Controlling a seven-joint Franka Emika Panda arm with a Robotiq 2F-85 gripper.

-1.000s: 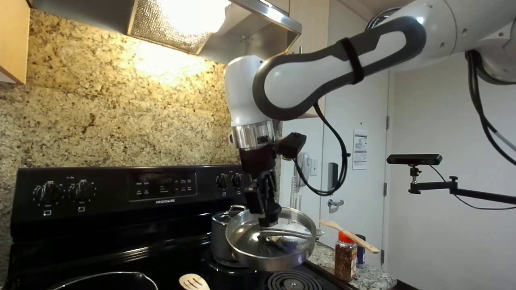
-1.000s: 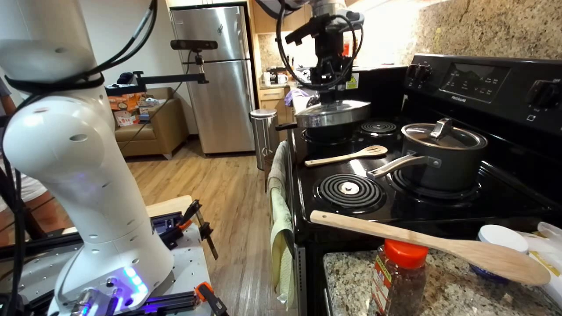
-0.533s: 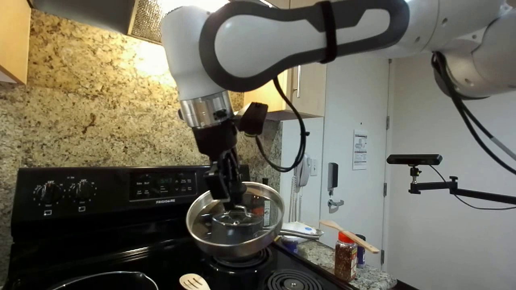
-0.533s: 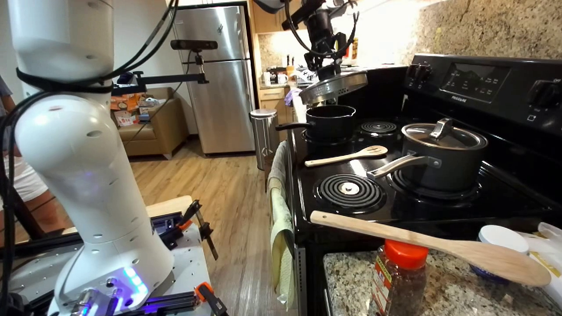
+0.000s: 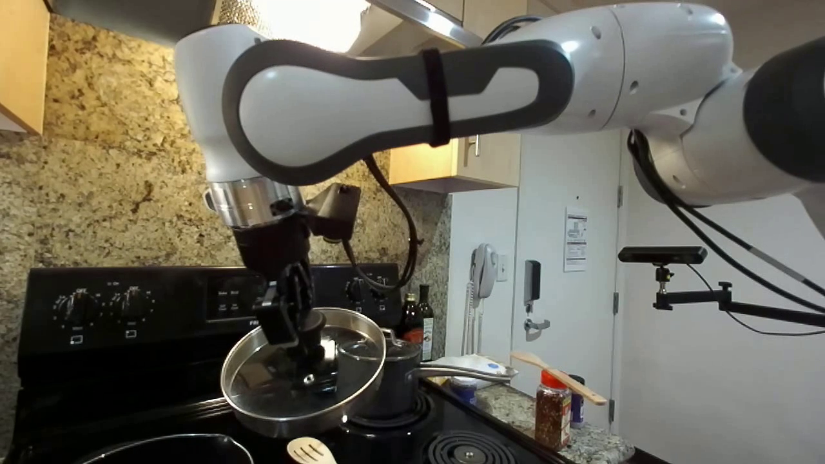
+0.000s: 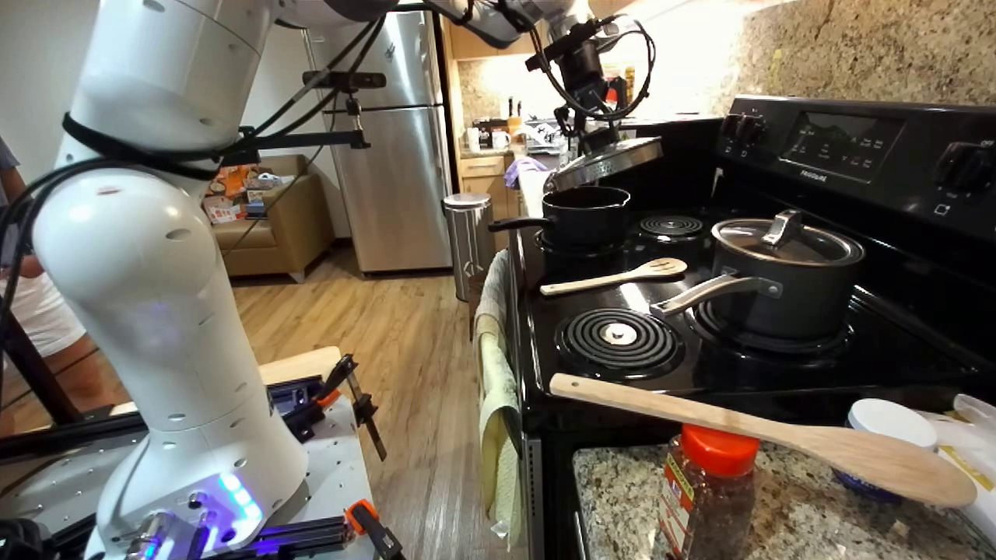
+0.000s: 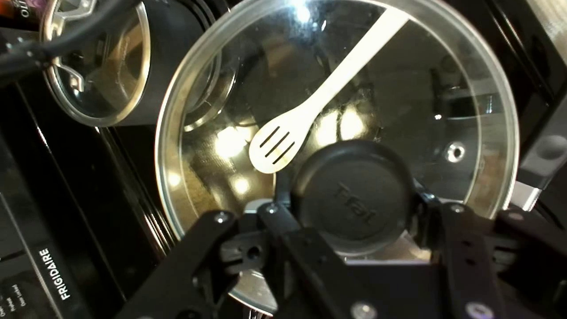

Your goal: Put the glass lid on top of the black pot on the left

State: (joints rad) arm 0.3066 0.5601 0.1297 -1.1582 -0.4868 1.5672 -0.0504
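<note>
My gripper point(image 5: 301, 335) is shut on the dark central knob of the glass lid point(image 5: 277, 377); the wrist view shows the fingers point(image 7: 352, 195) on both sides of the knob. The lid is clear with a shiny metal rim, held in the air and tilted, its lower edge toward the stove front in an exterior view point(image 6: 607, 165). The black pot point(image 6: 587, 218) stands uncovered on the far front burner, below the lid there. Only its rim point(image 5: 180, 438) shows at the bottom left elsewhere. I cannot tell whether the lid touches it.
A grey steel pot point(image 6: 778, 288) with its own lid stands on a rear burner. A slotted wooden spoon point(image 6: 622, 276) lies between burners. The stove's control panel point(image 5: 129, 316) rises behind. A red-capped jar point(image 5: 552, 412) and a wooden spoon point(image 6: 762, 432) are at the counter.
The gripper has carried the lid away from the grey pot toward the black pot's side, leftward in an exterior view. The lid went from nearly level to tilted, rising and then dropping slightly.
</note>
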